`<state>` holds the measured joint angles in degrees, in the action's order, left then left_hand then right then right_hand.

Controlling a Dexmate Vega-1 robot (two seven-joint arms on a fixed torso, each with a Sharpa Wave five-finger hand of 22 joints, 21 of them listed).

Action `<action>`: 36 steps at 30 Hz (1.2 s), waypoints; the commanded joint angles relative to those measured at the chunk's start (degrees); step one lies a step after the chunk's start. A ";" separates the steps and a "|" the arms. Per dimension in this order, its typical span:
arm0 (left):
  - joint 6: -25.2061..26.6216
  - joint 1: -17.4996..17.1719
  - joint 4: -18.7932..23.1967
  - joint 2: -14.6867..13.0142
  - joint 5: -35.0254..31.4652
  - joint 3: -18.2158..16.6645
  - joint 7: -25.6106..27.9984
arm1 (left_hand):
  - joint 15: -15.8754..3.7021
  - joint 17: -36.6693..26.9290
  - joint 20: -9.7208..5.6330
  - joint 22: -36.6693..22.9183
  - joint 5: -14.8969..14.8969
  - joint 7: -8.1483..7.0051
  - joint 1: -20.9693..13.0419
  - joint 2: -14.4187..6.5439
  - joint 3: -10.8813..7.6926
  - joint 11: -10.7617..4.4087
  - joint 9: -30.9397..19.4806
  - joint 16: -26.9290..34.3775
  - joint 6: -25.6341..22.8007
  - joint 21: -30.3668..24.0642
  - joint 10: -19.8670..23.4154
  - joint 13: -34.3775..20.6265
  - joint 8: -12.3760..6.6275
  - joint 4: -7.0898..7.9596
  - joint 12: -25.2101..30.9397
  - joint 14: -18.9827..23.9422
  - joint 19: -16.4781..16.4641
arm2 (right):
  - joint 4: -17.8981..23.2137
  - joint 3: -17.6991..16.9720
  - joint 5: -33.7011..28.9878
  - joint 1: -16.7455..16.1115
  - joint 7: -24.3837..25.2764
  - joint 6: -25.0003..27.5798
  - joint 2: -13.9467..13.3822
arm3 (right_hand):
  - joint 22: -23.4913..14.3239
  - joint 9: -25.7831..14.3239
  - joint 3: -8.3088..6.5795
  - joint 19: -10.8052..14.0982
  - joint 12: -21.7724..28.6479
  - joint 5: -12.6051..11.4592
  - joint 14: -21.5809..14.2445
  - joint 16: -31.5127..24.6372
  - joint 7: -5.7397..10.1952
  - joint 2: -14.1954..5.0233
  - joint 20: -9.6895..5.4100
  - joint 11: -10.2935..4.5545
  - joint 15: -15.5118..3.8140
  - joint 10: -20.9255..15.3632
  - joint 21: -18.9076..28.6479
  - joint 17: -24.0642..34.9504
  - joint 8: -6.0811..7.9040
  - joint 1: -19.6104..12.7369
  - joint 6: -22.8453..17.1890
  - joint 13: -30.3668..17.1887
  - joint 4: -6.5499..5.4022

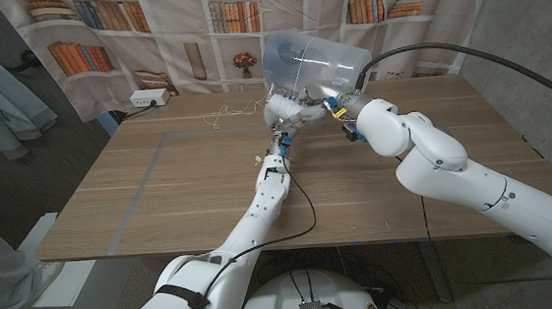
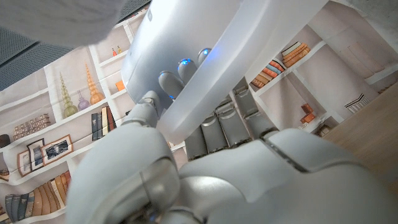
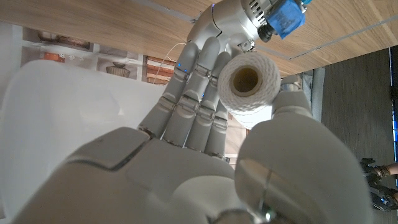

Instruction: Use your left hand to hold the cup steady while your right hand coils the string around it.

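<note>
No words to read here

Nothing is showing letters, numbers, or signs clear enough to read. The books (image 1: 236, 17) on the printed shelf backdrop (image 1: 188, 33) are looking too small and blurry, so no titles can be made out. The cup (image 1: 314, 68) and the spool of string (image 3: 247, 83) are showing no labels.

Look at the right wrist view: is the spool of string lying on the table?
No. The spool of string is held up off the table, pinched in the right hand.
</note>
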<state>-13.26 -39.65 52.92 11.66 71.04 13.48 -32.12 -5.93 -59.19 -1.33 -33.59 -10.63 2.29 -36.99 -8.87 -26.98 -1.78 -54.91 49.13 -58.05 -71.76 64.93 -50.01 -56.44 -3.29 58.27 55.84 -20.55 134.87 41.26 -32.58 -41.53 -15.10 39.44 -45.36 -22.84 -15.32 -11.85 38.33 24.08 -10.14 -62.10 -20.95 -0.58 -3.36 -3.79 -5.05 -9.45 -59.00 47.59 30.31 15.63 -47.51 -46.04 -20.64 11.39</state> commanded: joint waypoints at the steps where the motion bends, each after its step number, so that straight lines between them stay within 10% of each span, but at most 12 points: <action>1: 4.02 0.75 -0.98 0.66 2.16 -0.65 -2.13 | 0.15 -0.29 0.19 22.62 -0.21 0.96 0.51 -0.52 -0.31 -0.08 -0.09 -0.13 -0.75 1.97 0.67 0.19 -0.14 0.22 0.00 0.19 0.17 | -1.15 0.41 1.58 -0.48 0.23 1.55 -0.77 | -0.20 -0.13 -13.75 -0.38 -0.11 -0.42 -1.39 0.10 5.87 -6.61 -5.59 -4.18 -4.11 -4.63 0.52 0.23 0.06 -5.92 -6.47 -0.18 -4.01; 36: 8.56 1.33 -0.84 0.40 3.79 -1.87 -6.46 | -0.03 -0.58 0.22 22.52 -0.17 0.90 0.82 -0.42 -1.01 -0.54 0.02 -1.02 -0.11 2.44 0.42 0.06 -0.70 0.58 0.24 0.50 -0.41 | -3.35 0.75 5.76 -0.49 2.66 4.59 -4.79 | -0.02 -0.32 -14.04 -1.19 -0.44 -0.41 -1.48 0.43 5.91 -6.51 -5.70 -4.19 -4.10 -4.66 2.38 0.75 -0.21 -5.70 -6.36 -0.52 -3.88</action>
<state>-5.24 -37.68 51.12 12.12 74.54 11.73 -38.04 -5.83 -59.60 -1.32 -33.59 -10.62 2.70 -36.74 -8.77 -27.06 -1.80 -54.48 48.29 -58.05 -70.79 64.91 -49.61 -56.80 -3.22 58.05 55.76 -20.57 131.91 41.95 -27.62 -42.34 -12.92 43.22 -48.94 -22.85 -15.31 -11.98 37.26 23.33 -10.18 -62.15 -20.55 -0.58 -3.57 -3.55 -5.05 -9.40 -59.02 49.60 30.96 15.14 -47.31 -46.04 -20.92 11.52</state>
